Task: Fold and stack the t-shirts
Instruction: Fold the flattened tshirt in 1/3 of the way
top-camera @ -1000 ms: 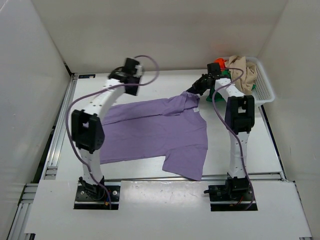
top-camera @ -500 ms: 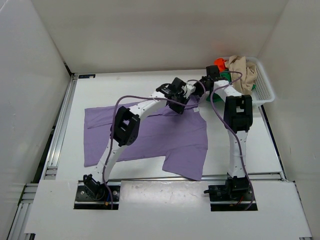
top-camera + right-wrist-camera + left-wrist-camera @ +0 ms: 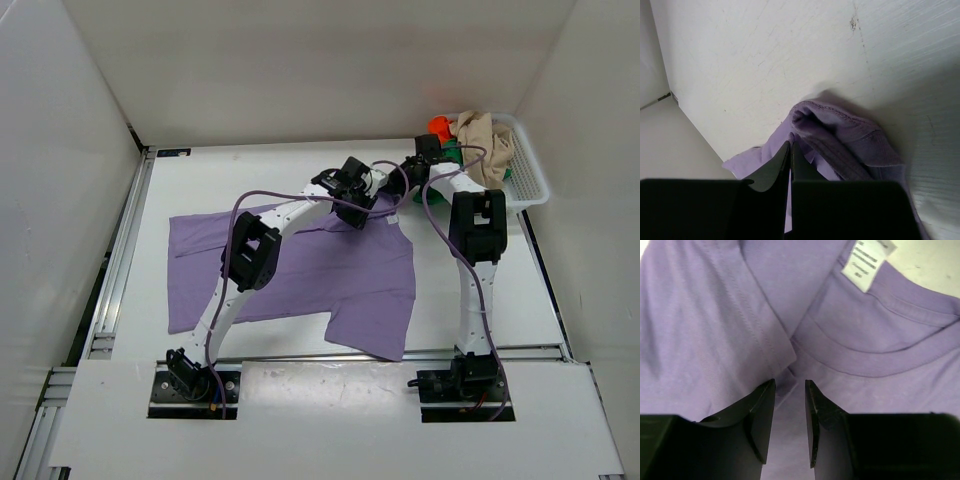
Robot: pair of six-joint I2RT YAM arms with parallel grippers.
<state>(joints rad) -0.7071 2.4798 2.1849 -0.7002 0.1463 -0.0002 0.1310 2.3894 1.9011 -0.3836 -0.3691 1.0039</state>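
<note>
Spotter: White tabletop boxed in by pale walls, and you're working at its far right. Your left gripper points down onto the lilac purple cloth t-shirt, jaws a narrow gap apart. A ridge of fabric runs up between them, just short of the ribbed collar with its white label.

Operator: Is it holding that ridge?

Spotter: You can't tell from the wrist view. The tips are on the cloth, but a real pinch isn't clear. Your right gripper is pressed fully together on a bunched hem of the same shirt, just to the right of the left one.

Operator: Which way does the shirt run from there?

Spotter: Both of your grippers sit at the collar end. The body lies flat, with its long axis across the table to your left and the bottom hem at the far left. One sleeve trails toward your near edge. I'd judge any fold has to carry this end leftward over the body, and your left arm is nearer the middle.

Operator: And the others?

Spotter: The beige tan t-shirt, orange-red t-shirt and bright green t-shirt are heaped in the white plastic mesh basket, right of your right arm, not yet folded.
</note>
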